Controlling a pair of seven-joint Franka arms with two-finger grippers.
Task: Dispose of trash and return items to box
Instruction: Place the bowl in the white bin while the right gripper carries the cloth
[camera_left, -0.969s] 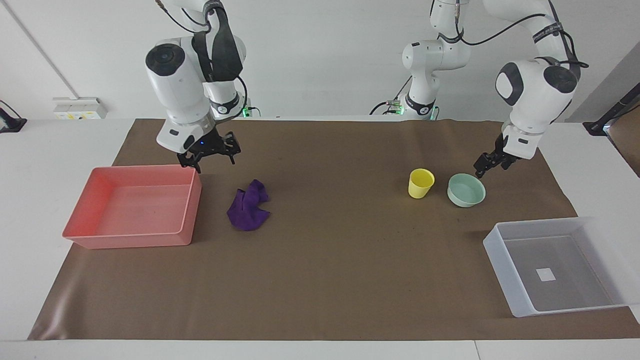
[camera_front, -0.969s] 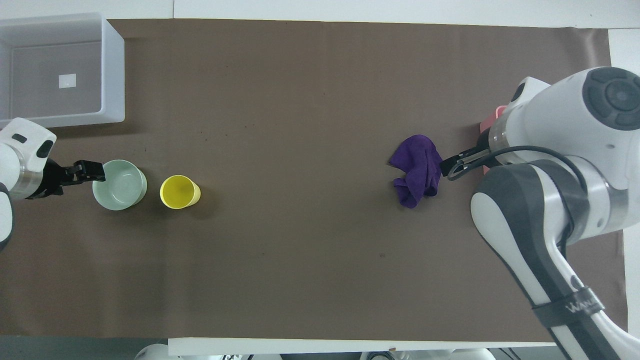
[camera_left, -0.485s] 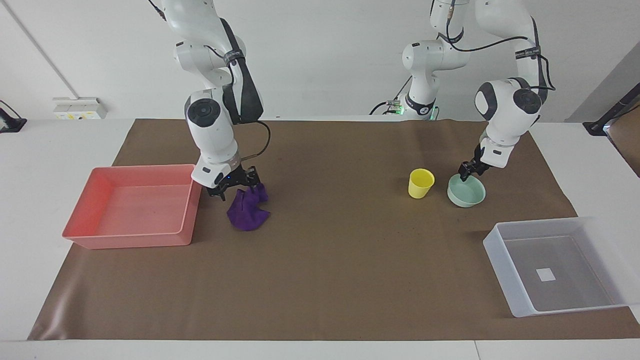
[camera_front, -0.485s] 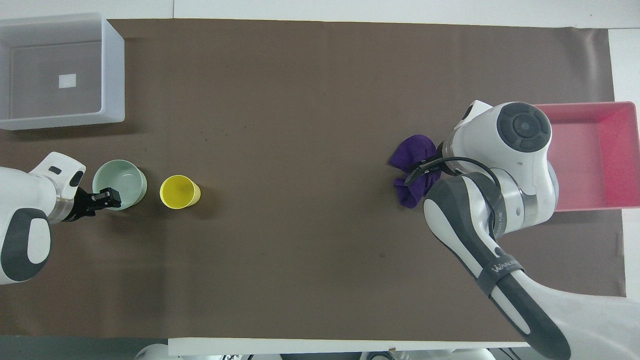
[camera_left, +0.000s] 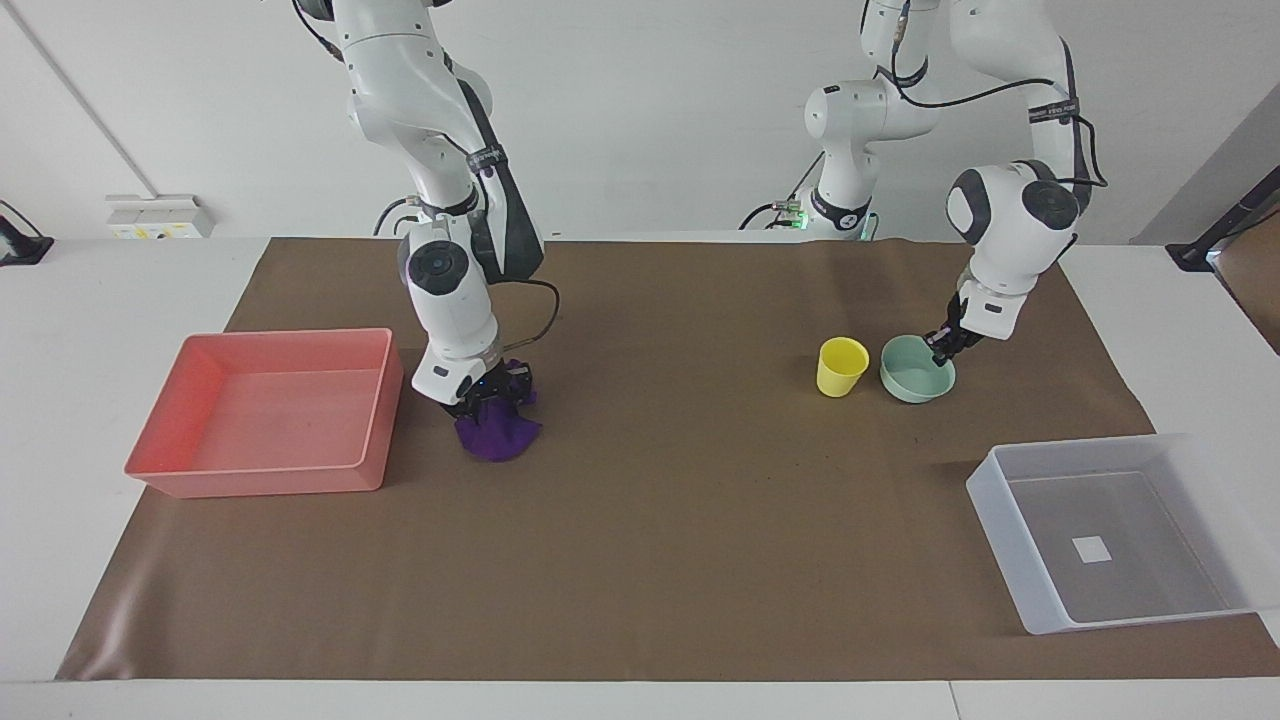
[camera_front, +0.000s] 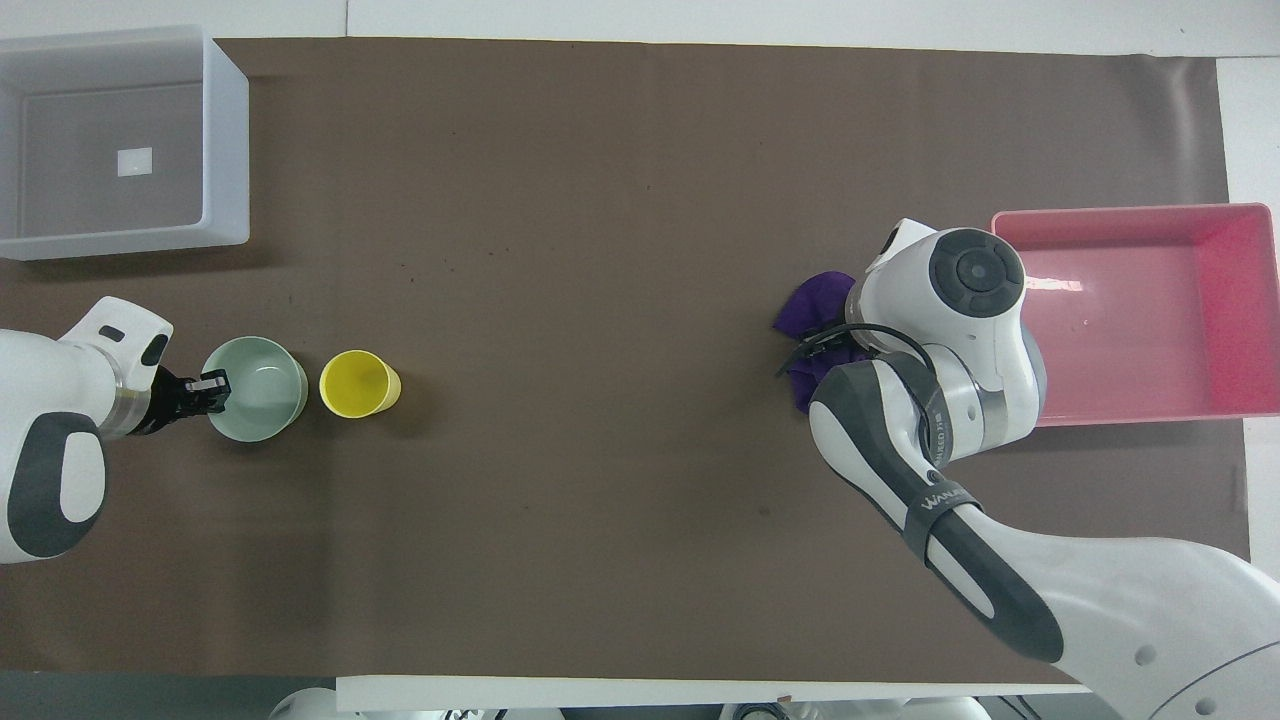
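Box (camera_left: 1010, 520) label (camera_left: 1091, 548) (white square) shows no writing.

On my screen the right gripper (camera_left: 487, 398) is down on the purple cloth (camera_left: 497, 428), which lies on the brown mat (camera_left: 680, 500) just beside the pink tray (camera_left: 265, 412). Its fingers are partly open; I cannot tell whether they are moving. The left gripper (camera_left: 941, 348) is at the rim of the green bowl (camera_left: 915, 372), with fingers at the bowl's wall. The yellow cup (camera_left: 841, 366) stands upright just beside the bowl. The translucent box (camera_left: 1110, 530) sits well apart, farther from the robots, at the left arm's end.
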